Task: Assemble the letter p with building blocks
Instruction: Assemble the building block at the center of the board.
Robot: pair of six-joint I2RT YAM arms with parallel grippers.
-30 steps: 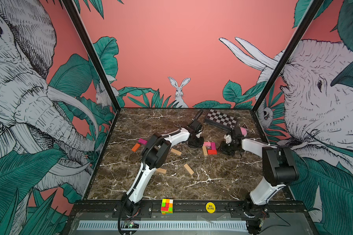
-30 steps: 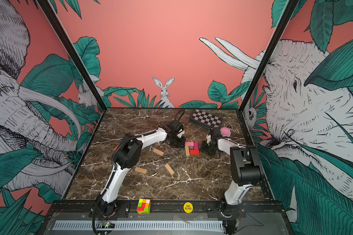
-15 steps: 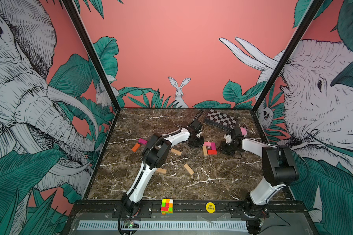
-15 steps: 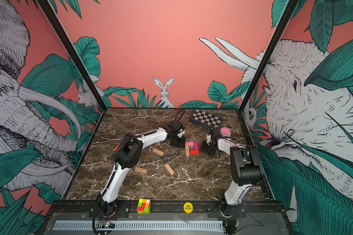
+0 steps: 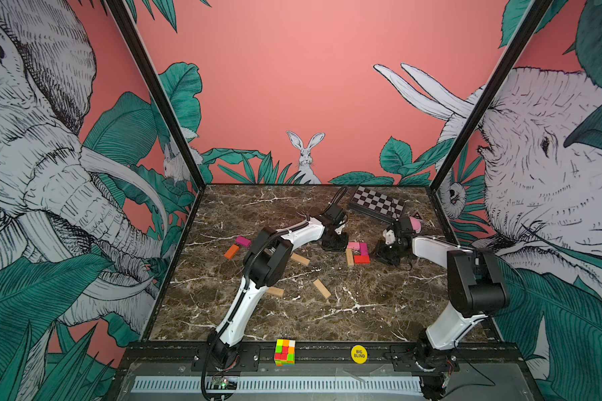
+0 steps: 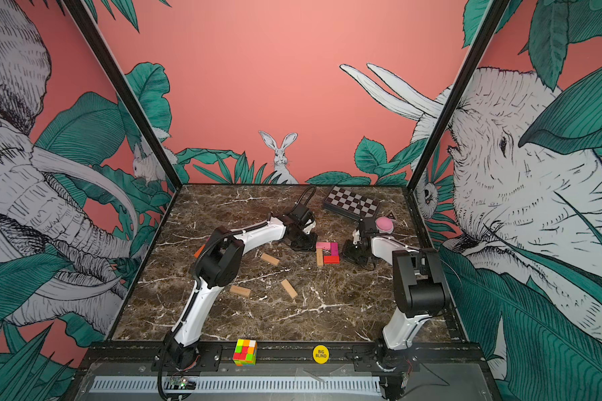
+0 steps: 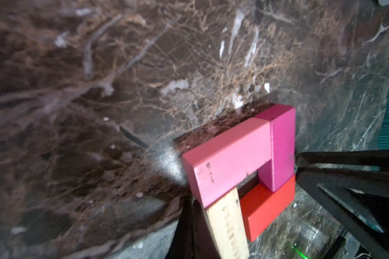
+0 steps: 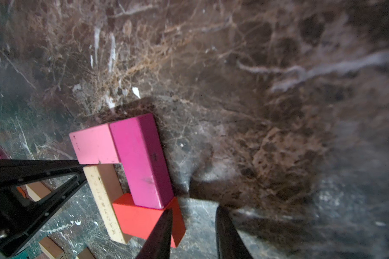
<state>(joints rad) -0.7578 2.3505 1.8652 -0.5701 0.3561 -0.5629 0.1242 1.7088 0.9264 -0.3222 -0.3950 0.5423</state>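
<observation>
Four building blocks lie joined on the marble: a pink block (image 5: 353, 245), a magenta block (image 5: 363, 248), a red block (image 5: 361, 259) and a tan block (image 5: 349, 257). They show close up in both wrist views, for example the pink block (image 7: 229, 157) and the magenta block (image 8: 142, 161). My left gripper (image 7: 192, 203) is shut, its tip against the pink and tan blocks' outer side. My right gripper (image 8: 193, 216) is open on the opposite side with nothing between its fingers. One of its fingers (image 8: 162, 226) is at the red block's (image 8: 142, 218) end.
Loose tan blocks (image 5: 300, 259) (image 5: 275, 291) (image 5: 322, 289), an orange block (image 5: 231, 251) and a magenta block (image 5: 243, 241) lie to the left. A checkered box (image 5: 376, 207) and a pink round thing (image 5: 416, 224) sit at the back right. A puzzle cube (image 5: 285, 352) and a yellow disc (image 5: 358, 353) rest on the front rail.
</observation>
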